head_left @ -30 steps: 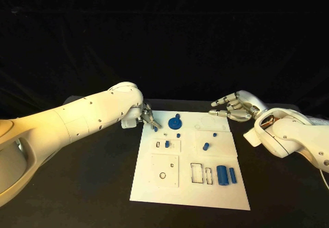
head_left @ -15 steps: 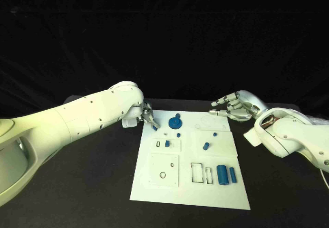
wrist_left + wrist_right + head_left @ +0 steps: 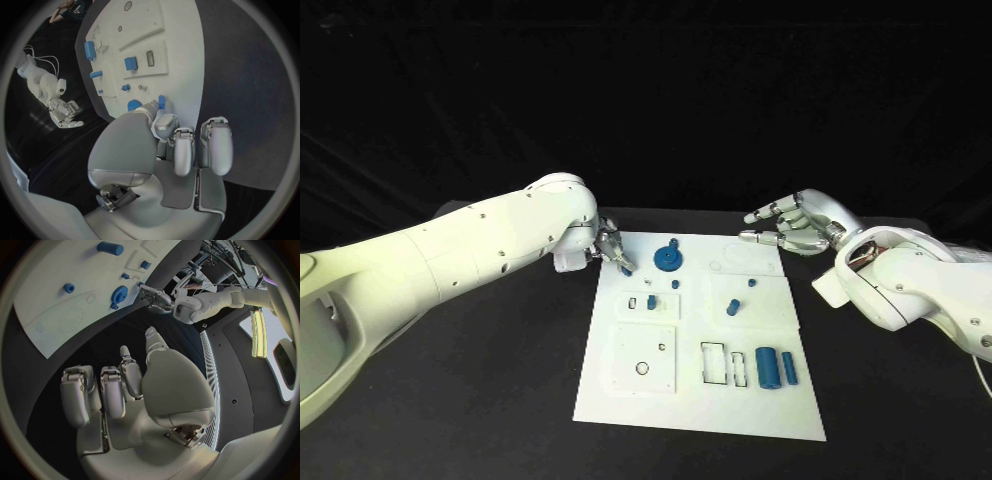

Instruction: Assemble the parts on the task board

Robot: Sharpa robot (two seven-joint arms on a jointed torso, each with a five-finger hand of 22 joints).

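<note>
The white task board (image 3: pixel 708 408) lies in the middle of the black table. My left hand (image 3: pixel 606 250) hovers at the board's far left corner and pinches a small blue peg (image 3: pixel 626 268) (image 3: pixel 161 102) between thumb and a fingertip. Just right of it sits a blue gear (image 3: pixel 669 261) (image 3: pixel 119 292). Small blue pieces (image 3: pixel 733 307) stand in the board's middle, and a blue cylinder (image 3: pixel 767 366) lies beside a thinner blue bar (image 3: pixel 790 369) near the front right. My right hand (image 3: pixel 792 227) hangs beyond the board's far right corner, fingers loosely curled, holding nothing.
Black table (image 3: pixel 488 400) surrounds the board on both sides. Recesses and slots (image 3: pixel 714 362) mark the board's near half. My left forearm (image 3: pixel 459 250) stretches over the table's left part.
My left hand has barely shifted at the board's far left corner, still holding the peg. The right hand has stayed put.
</note>
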